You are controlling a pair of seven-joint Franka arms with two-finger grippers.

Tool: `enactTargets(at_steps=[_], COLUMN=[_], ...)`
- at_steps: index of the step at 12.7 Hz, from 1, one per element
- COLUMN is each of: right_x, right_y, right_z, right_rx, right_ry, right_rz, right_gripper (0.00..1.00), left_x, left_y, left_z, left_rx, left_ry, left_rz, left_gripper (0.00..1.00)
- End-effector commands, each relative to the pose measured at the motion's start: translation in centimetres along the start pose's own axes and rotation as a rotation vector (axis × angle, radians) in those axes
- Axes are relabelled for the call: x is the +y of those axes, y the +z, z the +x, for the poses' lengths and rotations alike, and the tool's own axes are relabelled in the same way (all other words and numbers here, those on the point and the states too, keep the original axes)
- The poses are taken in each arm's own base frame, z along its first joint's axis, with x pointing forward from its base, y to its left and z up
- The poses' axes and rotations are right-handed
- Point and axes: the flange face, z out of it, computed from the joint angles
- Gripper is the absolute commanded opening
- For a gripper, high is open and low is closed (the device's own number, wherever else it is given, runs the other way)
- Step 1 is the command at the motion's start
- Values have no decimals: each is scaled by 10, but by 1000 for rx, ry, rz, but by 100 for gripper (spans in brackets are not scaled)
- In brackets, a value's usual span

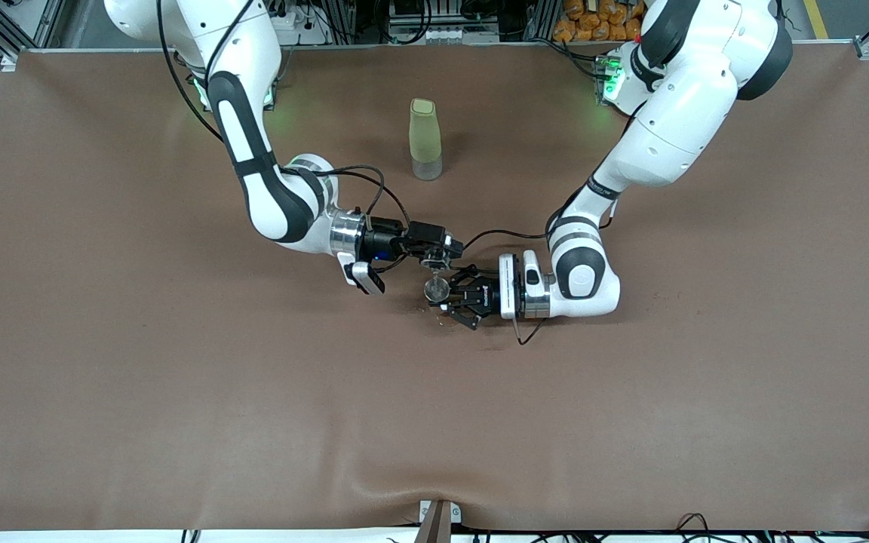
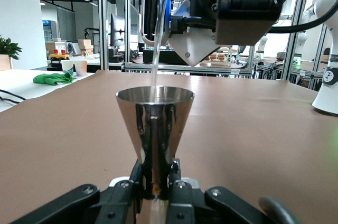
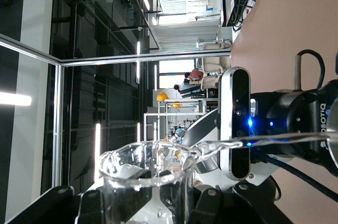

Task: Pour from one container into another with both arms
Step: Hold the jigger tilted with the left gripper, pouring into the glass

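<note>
Your right gripper (image 1: pixel 440 260) grips the fragile, slippery glass cup (image 3: pixel 145 182) tilted; left gripper (image 1: pixel 449 300) clamps the stiff jigger (image 2: pixel 155 129) at its waist.

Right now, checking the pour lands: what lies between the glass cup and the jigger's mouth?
Only a thin clear stream, falling from above into the jigger; seen in the left wrist view.

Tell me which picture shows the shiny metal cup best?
The left wrist view: the jigger fills the middle, upright, pinched at its waist by the left gripper, water streaming in. The front view shows only its small round top. The right wrist view catches just a sliver at the edge.
</note>
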Motion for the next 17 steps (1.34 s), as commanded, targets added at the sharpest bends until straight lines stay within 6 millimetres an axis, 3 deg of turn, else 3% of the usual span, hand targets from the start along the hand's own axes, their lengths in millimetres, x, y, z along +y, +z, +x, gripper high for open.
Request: enactTargets(at_steps=[1,14,17], right_x=[-6,-13,-17], right_y=[-4,2,2], right_z=[2,6,9], right_rx=[-11,-10,-24], right_ry=[61,252,198], right_rz=[10,30,26], right_gripper=[0,0,0], left_x=[1,1,-3], left_y=[-4,-3,-9], left_z=[9,10,11], left_rx=[-1,0,3], left_ry=[-3,-4,-2], left_rz=[4,3,12], left_gripper=[0,0,0])
